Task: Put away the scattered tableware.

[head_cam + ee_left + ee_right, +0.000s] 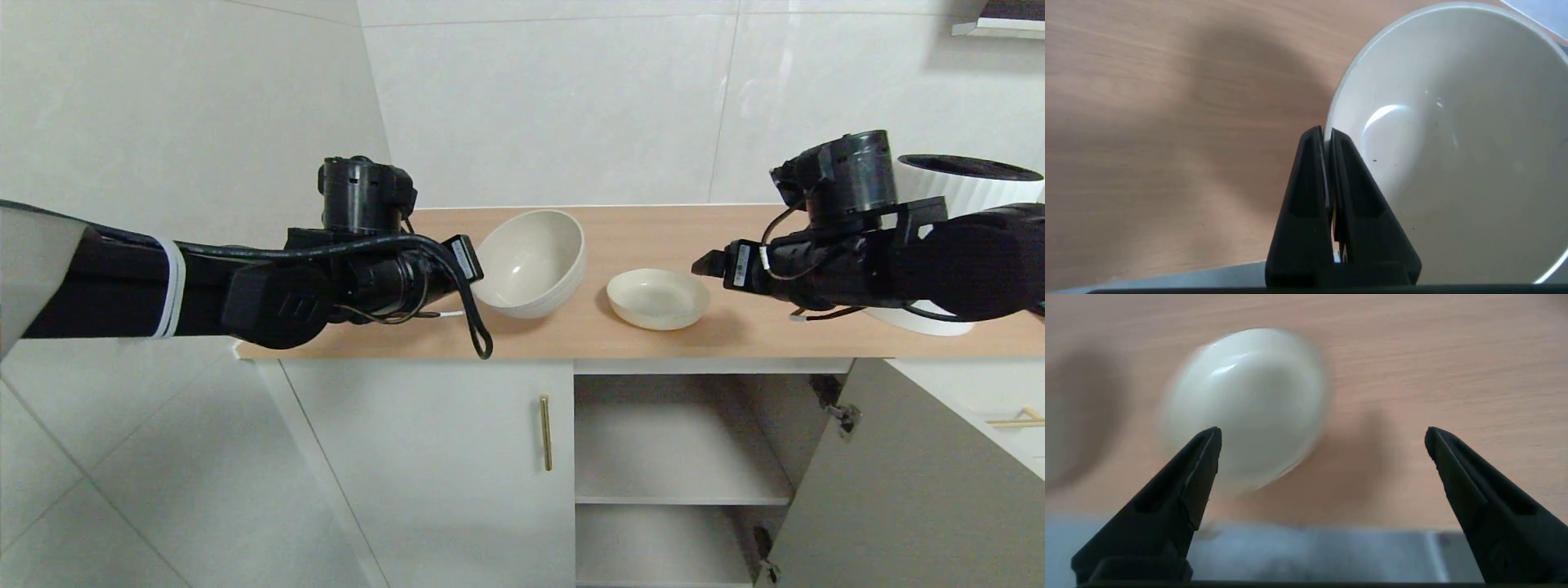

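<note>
- Nearest, below the worktop, the white cupboard with two bare shelves (682,490) has its right door (890,490) swung open. The left door with the slim brass handle (545,433) is shut.
- On the light wooden countertop (735,229), the left gripper (1328,132) has its fingers pressed together on the rim of the large, deep, glossy cream bowl (535,261). One finger is inside the rim and one outside. The bowl leans, and I cannot tell if its base touches the wood.
- Just beside it on the right, the small shallow cream dish (657,298) lies flat. The right gripper (1323,445) hovers near the dish with its fingers wide apart, touching nothing.
- A pinch on a thin rim is a weak hold, I think. The bowl should go up slowly, pass clear of the dish and the counter edge, and only then go down to a shelf.
- Farthest, the white ribbed round container (980,192) stands behind the right arm, by the tiled wall.
</note>
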Available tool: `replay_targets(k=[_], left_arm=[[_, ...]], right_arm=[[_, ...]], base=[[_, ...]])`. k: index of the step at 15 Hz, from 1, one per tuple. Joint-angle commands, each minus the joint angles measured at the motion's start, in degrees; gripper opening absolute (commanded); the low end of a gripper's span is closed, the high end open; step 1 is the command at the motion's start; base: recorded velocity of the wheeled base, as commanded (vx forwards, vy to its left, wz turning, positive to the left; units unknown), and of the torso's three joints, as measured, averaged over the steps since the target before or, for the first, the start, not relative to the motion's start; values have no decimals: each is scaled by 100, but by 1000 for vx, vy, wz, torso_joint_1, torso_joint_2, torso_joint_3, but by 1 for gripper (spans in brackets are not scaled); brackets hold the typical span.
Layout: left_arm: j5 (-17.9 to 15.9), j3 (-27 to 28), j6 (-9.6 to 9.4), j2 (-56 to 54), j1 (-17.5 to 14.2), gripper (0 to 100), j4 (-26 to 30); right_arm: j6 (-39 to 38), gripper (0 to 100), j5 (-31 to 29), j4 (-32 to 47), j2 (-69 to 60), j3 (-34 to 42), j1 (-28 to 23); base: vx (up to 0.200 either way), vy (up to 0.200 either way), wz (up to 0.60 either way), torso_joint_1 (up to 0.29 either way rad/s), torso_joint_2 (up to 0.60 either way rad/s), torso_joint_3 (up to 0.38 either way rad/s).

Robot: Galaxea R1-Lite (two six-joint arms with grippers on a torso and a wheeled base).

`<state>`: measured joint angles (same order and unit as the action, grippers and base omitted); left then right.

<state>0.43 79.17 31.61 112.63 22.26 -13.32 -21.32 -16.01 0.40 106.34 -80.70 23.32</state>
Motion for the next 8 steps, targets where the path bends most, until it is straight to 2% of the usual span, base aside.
replay_targets(k=[1,3,8], left_arm=[[1,-59,3,-110,24,0,-12],[1,-86,3,-197,42,0,-4],[-8,-156,3,-294,77,0,-4]], right_arm=[[-65,100,-553,65,827,-464,-12],[-91,100,-737,48,1108,-578,-21],[-135,100,-720,-31,1187,-631,-47]], base=[[0,0,0,0,0,0],[0,0,0,0,0,0],[0,0,0,0,0,0]])
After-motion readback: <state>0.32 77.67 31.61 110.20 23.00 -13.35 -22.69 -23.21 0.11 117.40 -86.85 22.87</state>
